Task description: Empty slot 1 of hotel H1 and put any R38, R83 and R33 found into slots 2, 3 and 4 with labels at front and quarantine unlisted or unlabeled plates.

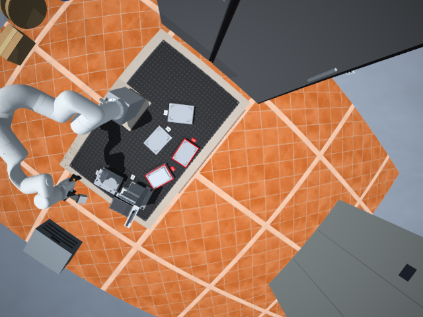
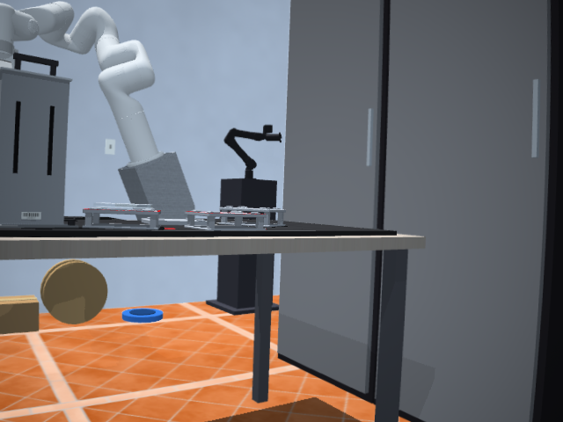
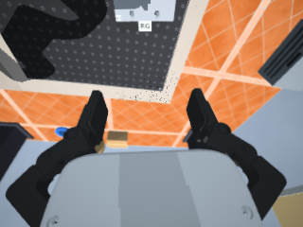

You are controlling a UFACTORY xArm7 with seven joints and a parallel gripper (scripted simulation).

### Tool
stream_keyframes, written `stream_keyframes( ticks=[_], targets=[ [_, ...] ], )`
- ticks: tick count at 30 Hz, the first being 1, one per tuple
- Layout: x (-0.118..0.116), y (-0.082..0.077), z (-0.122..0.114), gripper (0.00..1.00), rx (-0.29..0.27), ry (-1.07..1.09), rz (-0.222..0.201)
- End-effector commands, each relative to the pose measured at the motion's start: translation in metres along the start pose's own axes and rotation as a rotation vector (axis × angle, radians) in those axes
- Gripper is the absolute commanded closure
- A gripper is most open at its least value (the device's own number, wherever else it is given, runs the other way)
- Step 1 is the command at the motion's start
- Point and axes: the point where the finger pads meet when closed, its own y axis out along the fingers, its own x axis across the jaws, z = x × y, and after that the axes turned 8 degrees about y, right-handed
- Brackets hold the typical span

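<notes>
The plate hotel H1 (image 1: 132,197) stands at the table's near corner; in the exterior view it is the tall grey box with a handle (image 2: 32,145). A pale plate end (image 1: 130,217) juts out of its front over the table edge. I cannot read any plate labels. My gripper (image 1: 75,187) is open and empty. It hangs over the orange floor just outside the table's edge, beside the regrip nest RG (image 1: 108,180). In the wrist view the two black fingers stand wide apart, with the RG label (image 3: 144,26) and the table edge beyond them.
Two red-edged quarantine nests (image 1: 185,152) (image 1: 159,176) and two plain grey nests (image 1: 180,113) (image 1: 157,139) sit on the black mat. The arm's base (image 1: 126,105) stands at the mat's left side. A grey box (image 1: 53,246) stands on the floor near the gripper.
</notes>
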Motion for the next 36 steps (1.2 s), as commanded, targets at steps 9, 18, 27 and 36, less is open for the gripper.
stream_keyframes(
  ticks=[9,18,27,36],
  targets=[
    [0.001,0.018,0.000,0.00,0.001,0.000,-0.003],
    [0.001,0.033,0.000,0.00,0.001,0.000,-0.003],
    [0.001,0.043,0.000,0.00,0.001,0.000,-0.003],
    [0.001,0.043,0.001,0.00,0.001,0.000,-0.003]
  ],
)
